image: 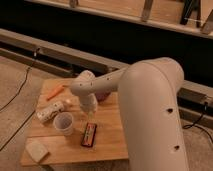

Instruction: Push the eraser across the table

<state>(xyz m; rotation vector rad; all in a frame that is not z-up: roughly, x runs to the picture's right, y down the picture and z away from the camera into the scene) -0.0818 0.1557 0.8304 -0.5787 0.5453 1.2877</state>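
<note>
So, along the left of the table [107,142] sit a pale beige block [37,149], a spotted white block [50,111] and a cup [64,122]. Just right of the cup lies the eraser [89,135], its long axis running near to far. The gripper [91,114] hangs just beyond the eraser's far end, fingers closed together and gripping nothing. From there, a push would probably drive the eraser lengthwise toward the near edge.
</note>
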